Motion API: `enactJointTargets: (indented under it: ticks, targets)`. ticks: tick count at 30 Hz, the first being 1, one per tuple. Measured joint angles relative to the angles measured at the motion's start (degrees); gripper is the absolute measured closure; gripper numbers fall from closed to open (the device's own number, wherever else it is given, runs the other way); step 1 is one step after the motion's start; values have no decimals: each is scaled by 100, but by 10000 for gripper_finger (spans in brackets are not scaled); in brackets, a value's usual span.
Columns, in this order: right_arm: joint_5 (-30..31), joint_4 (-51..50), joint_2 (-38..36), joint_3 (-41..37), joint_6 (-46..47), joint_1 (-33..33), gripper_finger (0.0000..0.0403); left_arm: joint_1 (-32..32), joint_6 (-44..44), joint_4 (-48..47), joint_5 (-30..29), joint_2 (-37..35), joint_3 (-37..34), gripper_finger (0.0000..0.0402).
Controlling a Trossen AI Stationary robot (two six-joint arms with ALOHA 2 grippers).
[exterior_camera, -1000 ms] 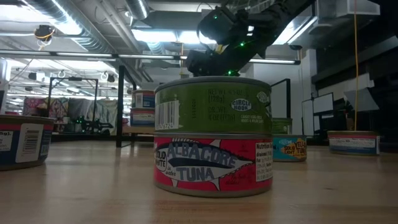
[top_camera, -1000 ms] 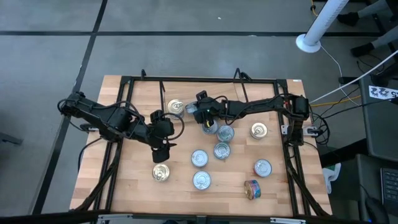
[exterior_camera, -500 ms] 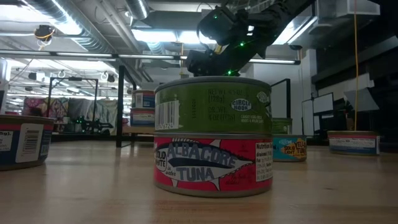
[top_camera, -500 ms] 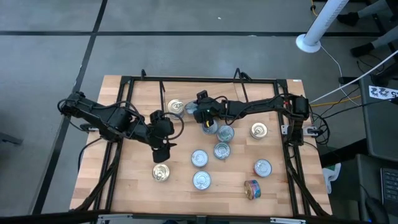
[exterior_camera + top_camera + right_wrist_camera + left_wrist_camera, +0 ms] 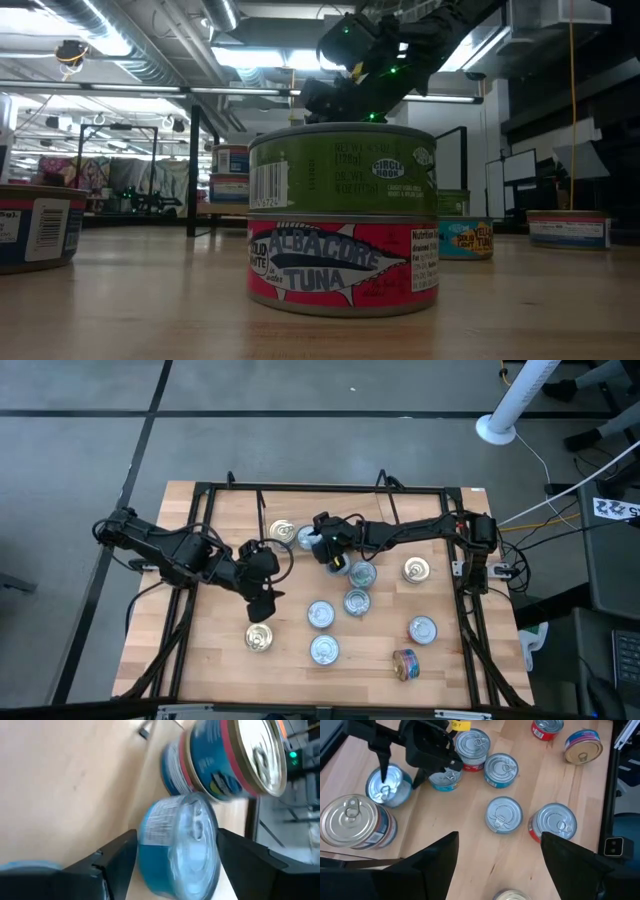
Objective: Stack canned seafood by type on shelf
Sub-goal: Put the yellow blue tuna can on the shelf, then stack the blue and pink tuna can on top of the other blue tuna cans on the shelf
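Nearest the low camera, 2 short round tins sit stacked on the pale wood tabletop (image 5: 150,310): a green-labelled tin (image 5: 342,168) marked "CIRCLE HOOK" with a barcode, resting squarely on a red tin (image 5: 342,265) reading "ALBACORE TUNA". Behind them stand a yellow-and-teal tin (image 5: 465,238) and a blue-sided tin (image 5: 568,229).

From above, several tins lie loose on the board with shiny ring-pull lids, mostly silver; 1 multicoloured tin (image 5: 405,664) lies on its side near the front edge.

The left gripper (image 5: 262,598) hangs above the table just behind a gold-lidded tin (image 5: 259,639), fingers spread and empty.

The right gripper (image 5: 322,550) has its fingers (image 5: 112,865) spread around a smooth blue-labelled tin (image 5: 180,845), not clearly pinching it, beside a 2-tin stack (image 5: 225,762) at the back.
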Motion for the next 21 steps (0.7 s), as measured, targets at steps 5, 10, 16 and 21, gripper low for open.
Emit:
enactJointTargets:
  ticks: [5,10,16,21]
  targets:
    - [-86,7,-4,0,0,1,132,-91,-20,2,-1,0,0,125]
    - [10,-24,-4,0,0,1,132,-240,-366,4,-3,31,0,125]
    - [23,-168,-4,0,124,48,132,-606,-598,8,-4,276,-76,125]
    - [98,-182,-6,0,252,158,132,-882,-600,2,-6,675,-76,125]
